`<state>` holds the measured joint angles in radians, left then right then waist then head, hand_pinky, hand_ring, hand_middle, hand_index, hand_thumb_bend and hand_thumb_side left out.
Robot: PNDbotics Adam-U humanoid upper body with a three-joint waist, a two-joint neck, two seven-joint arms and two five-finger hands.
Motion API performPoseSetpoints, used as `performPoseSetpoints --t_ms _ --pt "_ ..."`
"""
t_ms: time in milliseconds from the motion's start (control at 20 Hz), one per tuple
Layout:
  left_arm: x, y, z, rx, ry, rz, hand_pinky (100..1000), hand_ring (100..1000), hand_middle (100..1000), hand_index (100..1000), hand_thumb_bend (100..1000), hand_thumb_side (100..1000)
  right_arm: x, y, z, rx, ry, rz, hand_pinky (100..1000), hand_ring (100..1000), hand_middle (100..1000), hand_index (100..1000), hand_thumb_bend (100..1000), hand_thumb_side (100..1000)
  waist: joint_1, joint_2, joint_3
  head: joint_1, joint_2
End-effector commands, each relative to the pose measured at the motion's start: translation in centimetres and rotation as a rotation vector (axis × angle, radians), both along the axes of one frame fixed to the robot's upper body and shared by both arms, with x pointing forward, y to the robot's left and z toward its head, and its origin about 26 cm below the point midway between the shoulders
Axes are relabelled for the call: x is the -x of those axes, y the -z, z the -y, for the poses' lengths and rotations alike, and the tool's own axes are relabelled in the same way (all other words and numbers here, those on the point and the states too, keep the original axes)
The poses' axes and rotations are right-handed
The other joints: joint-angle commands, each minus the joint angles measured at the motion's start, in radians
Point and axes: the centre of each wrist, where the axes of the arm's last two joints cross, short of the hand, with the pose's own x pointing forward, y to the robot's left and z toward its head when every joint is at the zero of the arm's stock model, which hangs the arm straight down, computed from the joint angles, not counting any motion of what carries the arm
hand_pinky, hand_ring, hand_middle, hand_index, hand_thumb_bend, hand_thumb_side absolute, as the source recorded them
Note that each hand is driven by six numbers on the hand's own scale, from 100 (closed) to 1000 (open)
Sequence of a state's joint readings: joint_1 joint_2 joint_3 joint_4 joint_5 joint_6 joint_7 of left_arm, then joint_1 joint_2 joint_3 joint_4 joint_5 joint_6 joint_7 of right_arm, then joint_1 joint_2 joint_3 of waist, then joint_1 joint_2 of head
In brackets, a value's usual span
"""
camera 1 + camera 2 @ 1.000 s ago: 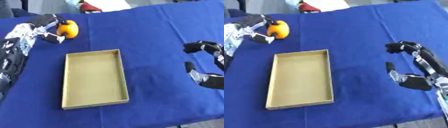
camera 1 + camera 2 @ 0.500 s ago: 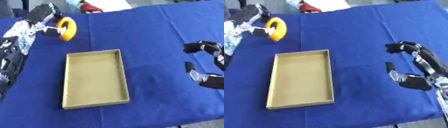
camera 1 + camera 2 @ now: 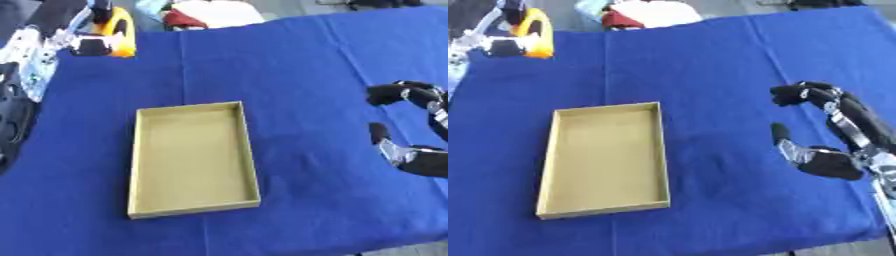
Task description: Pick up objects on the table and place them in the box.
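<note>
Orange-yellow object (image 3: 121, 34) is sitting in the left hand (image 3: 83, 35) at the far left corner of the blue table (image 3: 297, 75), well apart from the box (image 3: 194, 158). Fingers and thumb are curling round it, and they are covering much of it, so its exact shape is hard to make out; only a rounded yellow-orange side is showing. It is hanging above the cloth, not touching it. One such object is showing, and one box: a shallow tan cardboard tray lying open near the middle of the table, with nothing visible inside. The right hand (image 3: 833, 135) is hovering at the right side, palm toward the box, its fingers bent in a wide hook with the thumb spread away from them, holding nothing; in the left eye view it is being cut off by the edge. Beyond the far edge a heap of red and white things (image 3: 206, 12) is lying, too blurred to name.
</note>
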<state>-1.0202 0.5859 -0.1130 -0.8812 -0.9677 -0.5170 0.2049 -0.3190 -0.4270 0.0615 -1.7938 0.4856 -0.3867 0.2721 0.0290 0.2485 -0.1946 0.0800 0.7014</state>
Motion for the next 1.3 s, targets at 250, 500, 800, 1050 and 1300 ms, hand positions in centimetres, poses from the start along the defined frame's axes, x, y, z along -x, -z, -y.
performPoseSetpoints --t_ms 250,500,800,1050,1300 --pt "2.6 -5.2 2.3 -0.115 0.213 0.103 386 339 279 404 100 100 0.0 -0.7 0.5 0.019 0.009 0.019 712 708 687 869 100 442 -0.003 -0.035 0.013 -0.011 -0.014" --pt "5.1 -6.4 5.4 -0.218 0.378 0.129 393 337 278 403 100 100 0.0 -0.7 0.5 0.023 0.007 0.017 712 708 687 869 100 440 -0.001 -0.041 0.015 -0.015 -0.016" --pt "8.5 -6.7 8.8 -0.366 0.549 0.126 418 346 288 411 100 118 0.0 -0.7 0.4 0.028 0.002 0.015 712 707 687 869 100 442 0.005 -0.043 0.017 -0.019 -0.014" --pt "10.4 -5.7 10.6 -0.485 0.633 0.073 447 375 320 444 100 164 0.0 -0.7 0.3 0.031 -0.006 0.014 711 707 686 868 100 445 0.008 -0.044 0.016 -0.022 -0.013" --pt "11.1 -4.2 11.8 -0.583 0.677 -0.013 488 421 367 490 100 200 -0.1 -0.6 0.1 0.034 -0.017 0.008 711 706 686 867 100 449 0.009 -0.043 0.018 -0.024 -0.012"
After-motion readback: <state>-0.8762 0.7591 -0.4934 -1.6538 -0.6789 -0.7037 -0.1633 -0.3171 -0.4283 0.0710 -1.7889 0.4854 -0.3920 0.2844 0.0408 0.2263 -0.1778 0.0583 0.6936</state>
